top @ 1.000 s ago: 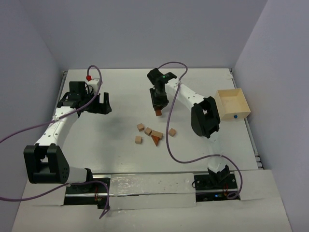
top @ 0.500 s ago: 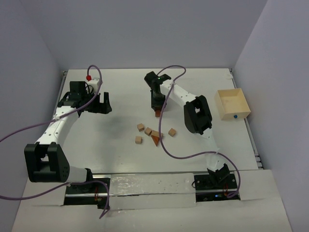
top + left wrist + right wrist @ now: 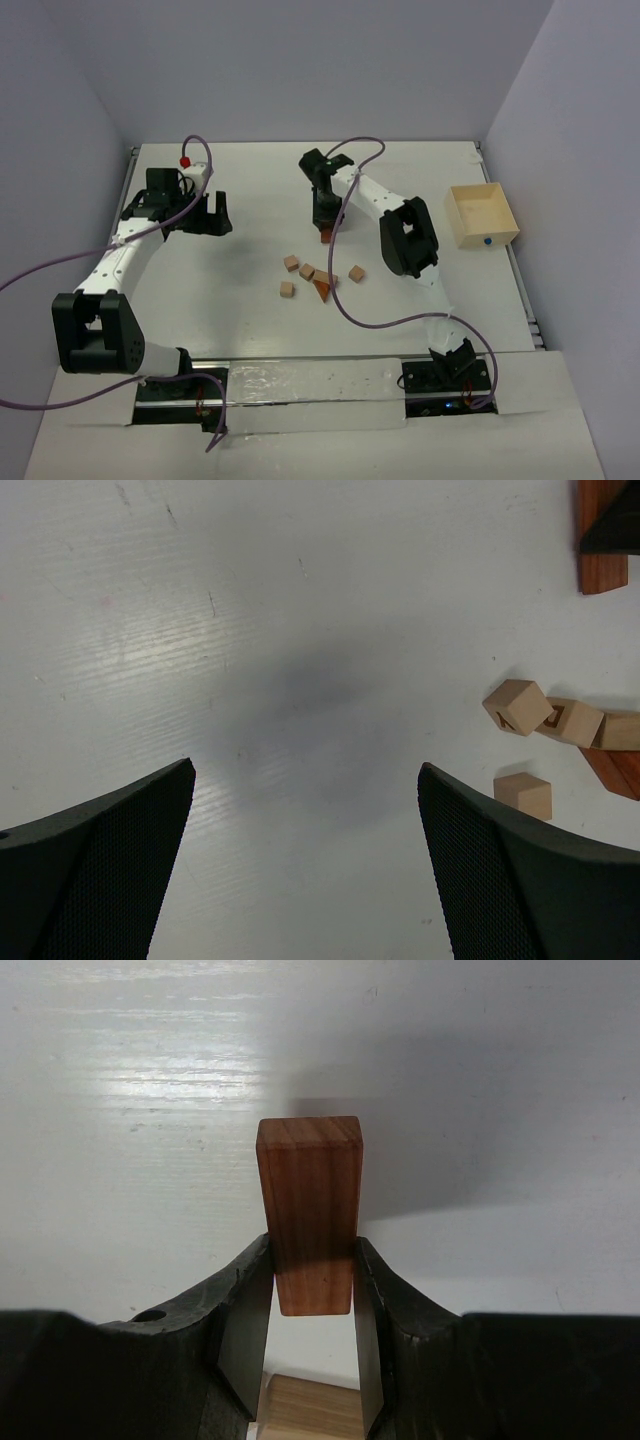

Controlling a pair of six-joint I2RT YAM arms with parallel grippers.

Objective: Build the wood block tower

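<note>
My right gripper (image 3: 325, 222) is shut on a reddish-brown wood block (image 3: 326, 237), held flat at the middle back of the table. In the right wrist view the block (image 3: 309, 1205) sits clamped between the fingers of my right gripper (image 3: 310, 1285), and a tan wooden piece (image 3: 305, 1412) shows below them. Loose tan cubes (image 3: 291, 263), (image 3: 357, 273), (image 3: 287, 289) and a reddish wedge (image 3: 322, 290) lie just in front. My left gripper (image 3: 206, 215) is open and empty, far left of the blocks. Its wrist view shows the gripper (image 3: 305, 772) over bare table, with tan cubes (image 3: 517, 706) at right. No stacked tower shows.
A large pale wooden box (image 3: 482, 213) with a blue dot stands at the right edge. Purple cables trail from both arms over the table. The red-tipped knob (image 3: 183, 159) sits behind the left arm. Walls close the table on three sides.
The right arm's elbow has swung left and its gripper has shifted slightly left with the reddish-brown block still held. The left arm has hardly moved.
</note>
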